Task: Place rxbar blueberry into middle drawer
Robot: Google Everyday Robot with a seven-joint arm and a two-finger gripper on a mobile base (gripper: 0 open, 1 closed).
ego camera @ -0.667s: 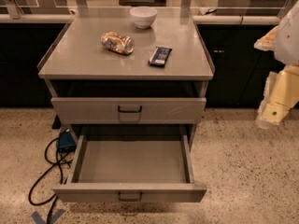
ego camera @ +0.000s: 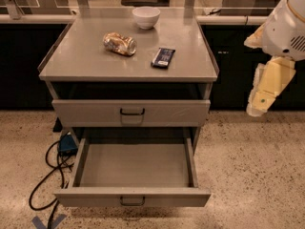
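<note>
One small change: the pincer [ego camera: 261, 99], right of the surface [ego camera: 86, 56], has edged nearer; it is open. The rxbar blueberry [ego camera: 163, 57] lies untouched on the surface. The middle drawer [ego camera: 136, 166] stands open. Grasp outstanding.

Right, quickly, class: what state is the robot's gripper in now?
Gripper: in the air to the right of the cabinet; open. The rxbar blueberry lies on the cabinet top, not in its grasp.
</note>
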